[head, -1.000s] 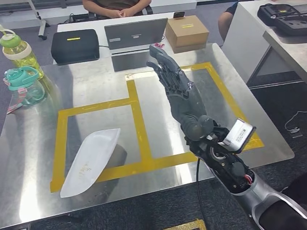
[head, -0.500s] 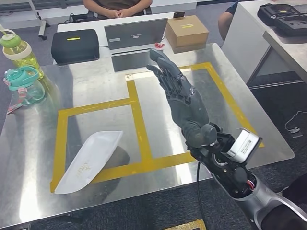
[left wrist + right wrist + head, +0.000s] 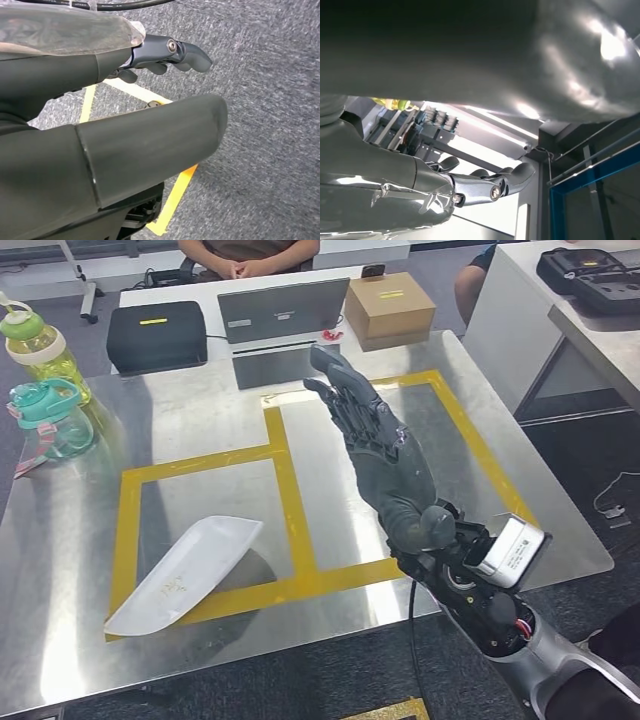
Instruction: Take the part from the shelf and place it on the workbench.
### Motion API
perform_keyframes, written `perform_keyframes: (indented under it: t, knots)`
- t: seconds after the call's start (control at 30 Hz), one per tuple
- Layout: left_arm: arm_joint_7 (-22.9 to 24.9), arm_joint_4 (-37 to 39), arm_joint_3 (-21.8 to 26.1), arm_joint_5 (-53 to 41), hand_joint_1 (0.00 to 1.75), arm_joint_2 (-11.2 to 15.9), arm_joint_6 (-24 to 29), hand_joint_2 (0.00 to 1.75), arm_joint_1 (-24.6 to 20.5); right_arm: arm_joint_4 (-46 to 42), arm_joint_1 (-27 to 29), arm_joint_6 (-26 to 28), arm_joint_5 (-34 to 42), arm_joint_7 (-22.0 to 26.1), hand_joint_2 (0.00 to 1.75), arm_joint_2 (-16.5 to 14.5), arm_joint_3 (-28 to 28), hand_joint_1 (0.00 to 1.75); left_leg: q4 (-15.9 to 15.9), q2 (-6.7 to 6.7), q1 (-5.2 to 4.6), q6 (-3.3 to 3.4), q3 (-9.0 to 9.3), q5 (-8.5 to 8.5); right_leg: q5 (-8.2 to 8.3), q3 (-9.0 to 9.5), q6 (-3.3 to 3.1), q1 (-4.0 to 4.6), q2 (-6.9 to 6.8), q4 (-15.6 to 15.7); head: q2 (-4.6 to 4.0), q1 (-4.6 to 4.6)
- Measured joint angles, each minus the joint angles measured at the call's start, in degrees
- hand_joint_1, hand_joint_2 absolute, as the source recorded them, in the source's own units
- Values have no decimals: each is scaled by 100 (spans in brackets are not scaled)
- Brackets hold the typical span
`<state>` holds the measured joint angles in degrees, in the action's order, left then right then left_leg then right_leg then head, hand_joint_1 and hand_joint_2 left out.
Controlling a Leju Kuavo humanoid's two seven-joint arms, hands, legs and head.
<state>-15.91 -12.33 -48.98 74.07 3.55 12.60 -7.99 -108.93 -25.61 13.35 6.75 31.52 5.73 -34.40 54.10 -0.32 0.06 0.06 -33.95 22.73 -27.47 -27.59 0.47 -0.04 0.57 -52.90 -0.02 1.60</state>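
Plastic part (image 3: 183, 574), white and shaped like a long shallow shell, is lying on the metal workbench (image 3: 211, 430) near its front edge, with its blunt end crossing the yellow tape (image 3: 290, 500) that is marking out two squares on the top. Nothing is touching the part. Right hand (image 3: 381, 450) is hovering above the right-hand square, well apart from the part, palm turned up, fingers (image 3: 343, 380) stretched out and slightly spread, holding nothing. In the right wrist view the same hand (image 3: 433, 187) is showing straight fingers against a bright ceiling. Left hand (image 3: 113, 130) is hanging over grey carpet crossed by a yellow floor line (image 3: 171, 200), its fingers extended and empty. Two drink bottles (image 3: 41, 380) are standing at the bench's far left corner. Beyond the bench, a black case (image 3: 156, 335), a laptop (image 3: 283, 308) and a cardboard box (image 3: 389, 308) are sitting on a white table, where a person (image 3: 245, 255) is resting clasped hands.
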Motion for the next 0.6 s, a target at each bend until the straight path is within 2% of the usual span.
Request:
perform_keyframes:
  t: [0.6]
  knots:
    - [203,0,0,-12,0,-18,-89,0,-7,0,65,-34,70,14,0,2,7,0,0,0,0,0,0,0,0,-3,0,0,0,0,0,0]
